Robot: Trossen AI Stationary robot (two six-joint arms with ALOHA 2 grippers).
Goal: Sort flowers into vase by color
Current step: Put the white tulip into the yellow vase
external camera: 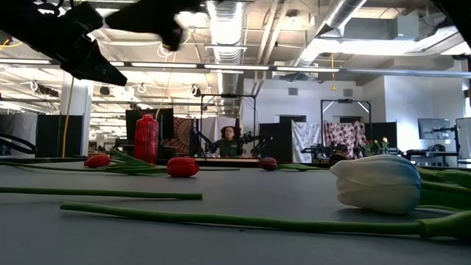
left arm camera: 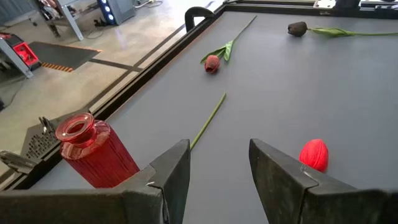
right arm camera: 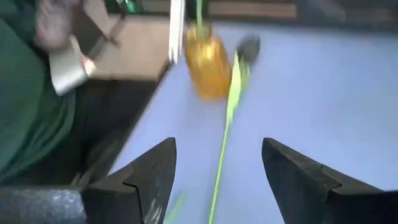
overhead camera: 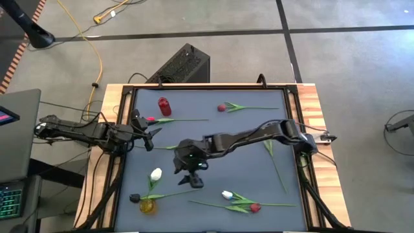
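Right gripper [overhead camera: 192, 176] released, empty, above mat centre; yellow vase [overhead camera: 147, 206] at its 8 o'clock. Left gripper [overhead camera: 146, 131] released beside red vase [overhead camera: 164, 105].

Even overhead light; right wrist view motion-blurred.
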